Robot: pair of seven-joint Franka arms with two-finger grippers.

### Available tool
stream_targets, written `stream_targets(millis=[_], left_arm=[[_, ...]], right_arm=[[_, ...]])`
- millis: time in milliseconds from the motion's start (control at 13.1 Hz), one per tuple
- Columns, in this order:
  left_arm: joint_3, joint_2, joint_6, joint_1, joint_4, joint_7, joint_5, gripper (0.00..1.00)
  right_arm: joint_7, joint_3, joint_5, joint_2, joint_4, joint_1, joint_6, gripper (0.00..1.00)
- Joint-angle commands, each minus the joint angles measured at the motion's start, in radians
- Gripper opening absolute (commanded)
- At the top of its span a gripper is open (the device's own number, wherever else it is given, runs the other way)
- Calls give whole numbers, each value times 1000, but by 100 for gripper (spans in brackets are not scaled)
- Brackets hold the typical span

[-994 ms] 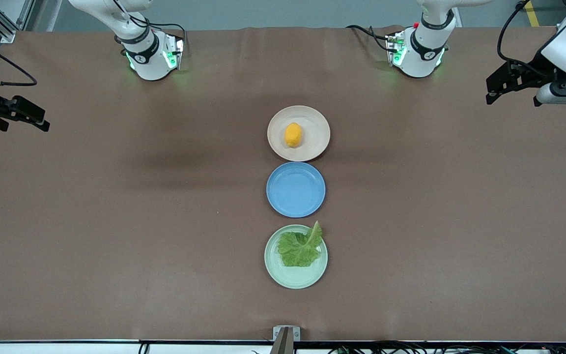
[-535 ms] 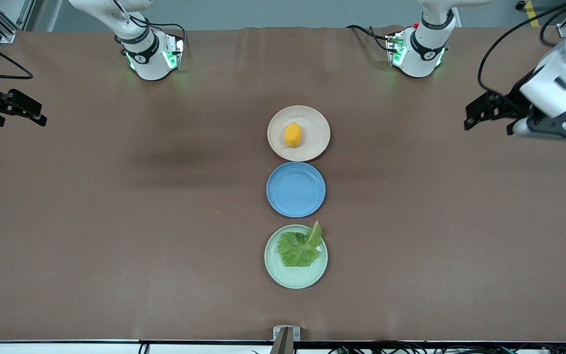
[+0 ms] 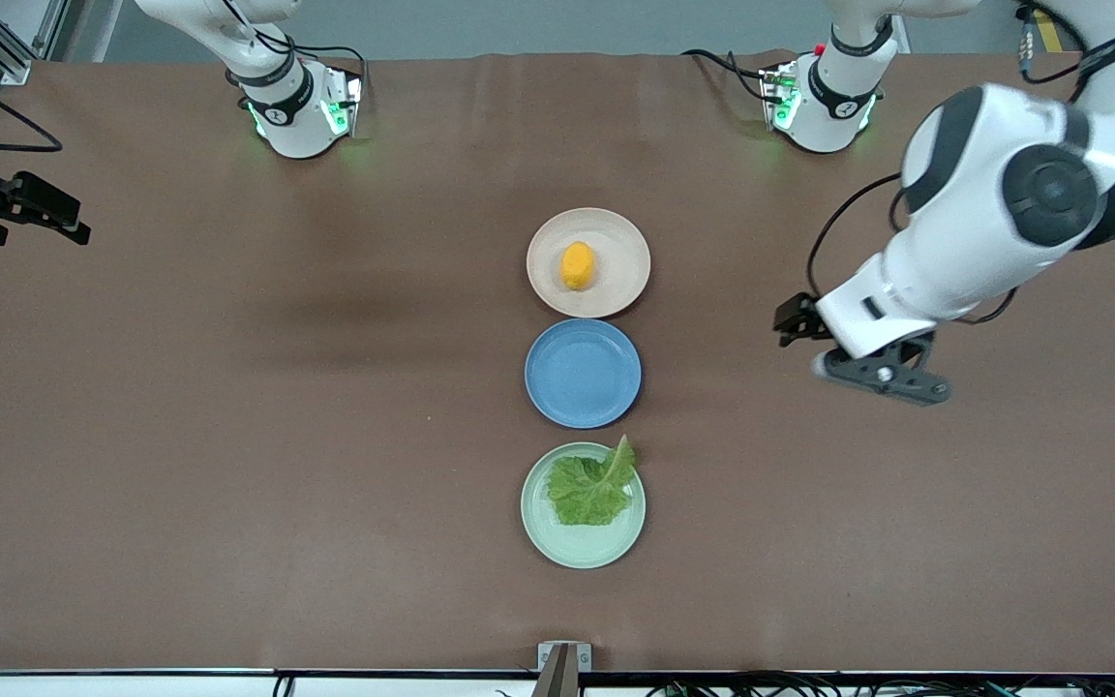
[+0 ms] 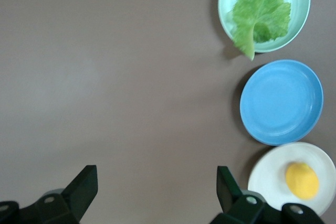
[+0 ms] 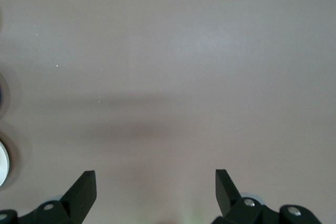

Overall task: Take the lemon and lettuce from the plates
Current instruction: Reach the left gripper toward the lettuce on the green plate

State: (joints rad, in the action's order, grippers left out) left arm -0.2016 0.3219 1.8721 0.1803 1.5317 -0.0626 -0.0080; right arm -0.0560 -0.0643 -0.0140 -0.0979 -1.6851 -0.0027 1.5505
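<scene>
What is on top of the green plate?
A crinkly lettuce leaf lies on the green plate, its pale stem tip poking over the rim toward the blue plate. The bit of plate under the leaf is hidden.

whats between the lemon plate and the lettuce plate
A blue plate, with nothing on it, lies between the beige plate holding the lemon and the green plate holding the lettuce. The front view shows this best.
</scene>
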Motion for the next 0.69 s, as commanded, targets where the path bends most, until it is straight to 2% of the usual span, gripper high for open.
stream_targets(millis=[0, 153, 306, 459, 611], left_arm=[[1, 101, 102, 69, -51, -2, 33, 100], [-1, 158, 197, 82, -48, 0, 33, 100], [1, 215, 275, 142, -48, -2, 31, 100], [2, 281, 388, 162, -48, -2, 33, 100], [2, 363, 548, 180, -50, 7, 34, 100]], right_arm=[[-18, -3, -10, 58, 25, -3, -6, 100], [-24, -3, 2, 125, 33, -2, 20, 100], [26, 0, -10, 127, 18, 13, 11, 100], [238, 11, -56, 124, -21, 38, 10, 100], [377, 29, -77, 103, -71, 116, 23, 100]])
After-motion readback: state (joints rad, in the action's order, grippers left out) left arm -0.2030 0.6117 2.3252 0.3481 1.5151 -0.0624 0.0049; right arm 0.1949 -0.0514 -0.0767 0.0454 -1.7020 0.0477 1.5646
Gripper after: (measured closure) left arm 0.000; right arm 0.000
